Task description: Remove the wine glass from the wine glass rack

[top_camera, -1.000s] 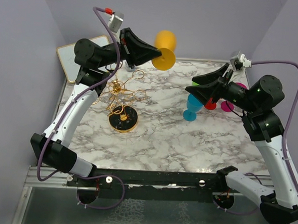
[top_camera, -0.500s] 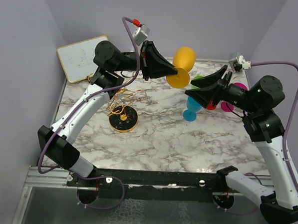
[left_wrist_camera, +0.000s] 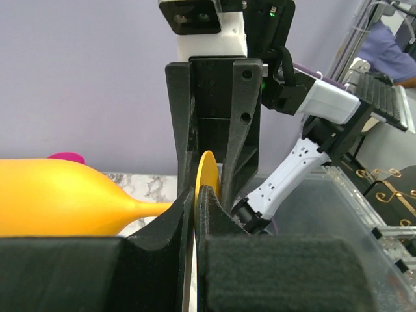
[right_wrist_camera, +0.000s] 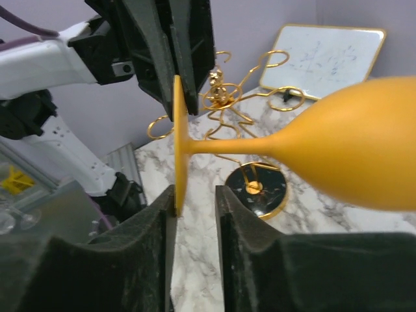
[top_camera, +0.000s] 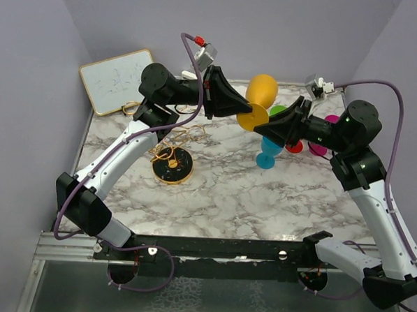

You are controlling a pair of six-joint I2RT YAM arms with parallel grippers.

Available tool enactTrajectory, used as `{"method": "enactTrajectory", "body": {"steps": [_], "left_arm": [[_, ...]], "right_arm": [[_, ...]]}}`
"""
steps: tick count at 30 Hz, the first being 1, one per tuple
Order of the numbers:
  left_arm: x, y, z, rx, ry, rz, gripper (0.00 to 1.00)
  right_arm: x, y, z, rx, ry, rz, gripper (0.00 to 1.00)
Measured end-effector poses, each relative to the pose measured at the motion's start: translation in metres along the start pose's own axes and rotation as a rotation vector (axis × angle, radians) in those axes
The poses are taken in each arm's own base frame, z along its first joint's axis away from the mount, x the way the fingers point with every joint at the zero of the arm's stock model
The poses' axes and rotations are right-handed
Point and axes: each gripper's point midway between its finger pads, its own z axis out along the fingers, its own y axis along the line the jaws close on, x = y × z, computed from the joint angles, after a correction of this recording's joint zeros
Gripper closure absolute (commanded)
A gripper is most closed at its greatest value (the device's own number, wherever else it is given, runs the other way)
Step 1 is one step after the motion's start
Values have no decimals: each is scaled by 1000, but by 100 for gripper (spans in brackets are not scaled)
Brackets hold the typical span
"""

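Note:
The yellow wine glass (top_camera: 262,89) hangs sideways in the air above the table, well clear of the gold wine glass rack (top_camera: 173,137). My left gripper (top_camera: 247,110) is shut on the rim of its round foot (left_wrist_camera: 207,170), and the bowl (left_wrist_camera: 58,198) points toward the back wall. My right gripper (right_wrist_camera: 194,195) meets it from the opposite side, open. The foot's edge (right_wrist_camera: 179,149) lies against its left finger, with a gap to the right finger. In the right wrist view the rack (right_wrist_camera: 227,97) stands behind the stem on its black base (right_wrist_camera: 257,188).
Below the right gripper, a blue glass (top_camera: 268,153) stands on the marble table (top_camera: 220,191). Pink (top_camera: 321,144), red and green glasses are grouped behind it. A whiteboard (top_camera: 116,78) leans at the back left corner. Purple walls close in on three sides.
My left arm carried the yellow glass rightward, away from the rack, toward the right gripper. The right gripper moved in around the foot and its jaws narrowed.

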Motion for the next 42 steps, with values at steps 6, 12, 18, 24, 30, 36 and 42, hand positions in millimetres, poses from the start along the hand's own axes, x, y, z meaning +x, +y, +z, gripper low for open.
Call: {"method": "enactTrajectory", "body": {"steps": [6, 12, 18, 24, 30, 36, 42], "left_arm": [[6, 3, -1, -4, 4, -9, 100], [6, 4, -1, -5, 6, 14, 54], [15, 16, -2, -62, 26, -8, 1], [11, 28, -8, -198, 6, -61, 1], [-6, 16, -16, -290, -85, -180, 78], [30, 25, -21, -328, -97, -466, 82], [67, 42, -26, -395, -76, -698, 38]], "right_arm": [[7, 4, 1, -31, 15, 27, 96], [9, 3, 3, -35, 14, 34, 99], [15, -9, -2, 30, 0, -36, 99], [22, -35, -36, 260, -110, -329, 99], [42, -44, -61, 331, -191, -737, 99], [30, -60, -56, 375, -218, -962, 99], [20, -74, -51, 427, -234, -1106, 99]]}}
